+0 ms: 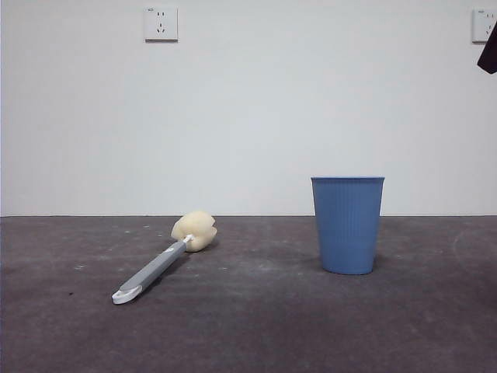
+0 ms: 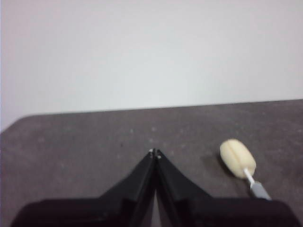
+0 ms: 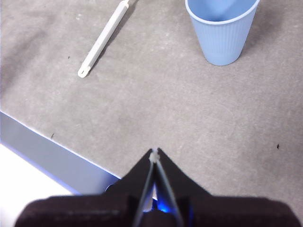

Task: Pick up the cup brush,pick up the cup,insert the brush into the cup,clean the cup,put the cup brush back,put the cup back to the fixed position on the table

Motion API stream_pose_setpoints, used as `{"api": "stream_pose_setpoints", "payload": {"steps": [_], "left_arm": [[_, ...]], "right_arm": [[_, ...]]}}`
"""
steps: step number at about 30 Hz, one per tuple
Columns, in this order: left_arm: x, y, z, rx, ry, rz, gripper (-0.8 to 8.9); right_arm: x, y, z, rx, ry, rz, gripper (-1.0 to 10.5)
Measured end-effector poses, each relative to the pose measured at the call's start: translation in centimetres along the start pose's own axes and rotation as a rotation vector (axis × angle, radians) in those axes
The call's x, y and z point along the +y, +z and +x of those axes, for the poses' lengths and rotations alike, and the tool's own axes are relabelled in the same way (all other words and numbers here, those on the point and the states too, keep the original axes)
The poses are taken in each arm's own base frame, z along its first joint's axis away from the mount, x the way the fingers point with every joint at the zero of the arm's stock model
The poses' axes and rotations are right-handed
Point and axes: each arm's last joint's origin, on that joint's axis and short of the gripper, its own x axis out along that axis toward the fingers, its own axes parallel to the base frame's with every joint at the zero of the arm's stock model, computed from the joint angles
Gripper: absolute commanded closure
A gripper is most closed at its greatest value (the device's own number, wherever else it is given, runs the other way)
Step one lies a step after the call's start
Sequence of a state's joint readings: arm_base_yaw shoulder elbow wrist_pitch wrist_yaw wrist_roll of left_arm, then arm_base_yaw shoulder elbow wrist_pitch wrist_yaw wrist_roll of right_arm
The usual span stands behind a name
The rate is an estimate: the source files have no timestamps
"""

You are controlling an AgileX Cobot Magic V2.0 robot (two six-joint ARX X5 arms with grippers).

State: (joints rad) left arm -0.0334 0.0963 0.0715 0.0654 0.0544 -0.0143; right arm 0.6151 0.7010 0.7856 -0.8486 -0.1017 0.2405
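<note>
Front view, nearest first: the dark grey surface (image 1: 256,326) fills the foreground, matte, with faint scuffs and pale specks. On it, to the viewer's left, lies the cup brush (image 1: 165,259), flat on its side; the white tip of its grey handle points toward the camera and to the left, and the cream-yellow sponge head lies farther back, toward the wall. To the viewer's right, well apart from the brush, the cup (image 1: 348,224) stands upright on its narrower base, blue and finely ribbed, its smooth rim uppermost and its mouth open. Behind both, a plain white wall (image 1: 248,116) carries one white socket (image 1: 161,24) at upper left and a second socket (image 1: 483,26) at the upper right corner, where a black tip of one arm (image 1: 488,50) enters the picture.

Left wrist view: the left tool (image 2: 155,152) hangs above bare surface with its two black jaws pressed together at the tips, pinching nothing. The brush's sponge head and a short part of its handle lie near, off to one side of the jaws, untouched.

Right wrist view: the right tool (image 3: 155,152) is held high over the surface near its pale front edge, jaws likewise pressed together and pinching nothing. Beyond it the cup shows an empty interior, and the brush handle lies well apart from the cup.
</note>
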Motion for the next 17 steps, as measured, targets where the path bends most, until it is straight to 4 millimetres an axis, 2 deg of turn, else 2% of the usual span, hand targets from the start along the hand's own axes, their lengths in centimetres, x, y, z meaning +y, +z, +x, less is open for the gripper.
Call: {"api": "stream_pose_setpoints", "payload": {"steps": [5,13,17], "left_arm": [[0.1,-1.9,-0.1,0.05,0.008,-0.019,8.17],[0.2,-3.5,-0.5,0.21,0.027,-0.044,8.17],[0.2,-3.6,-0.6,0.218,0.026,-0.047,8.17]], "right_arm": [[0.0,0.0,0.0,0.0,0.0,0.0,9.5],[0.0,0.0,0.0,0.0,0.0,0.0,9.5],[0.0,0.0,0.0,0.0,0.0,0.0,9.5]]}}
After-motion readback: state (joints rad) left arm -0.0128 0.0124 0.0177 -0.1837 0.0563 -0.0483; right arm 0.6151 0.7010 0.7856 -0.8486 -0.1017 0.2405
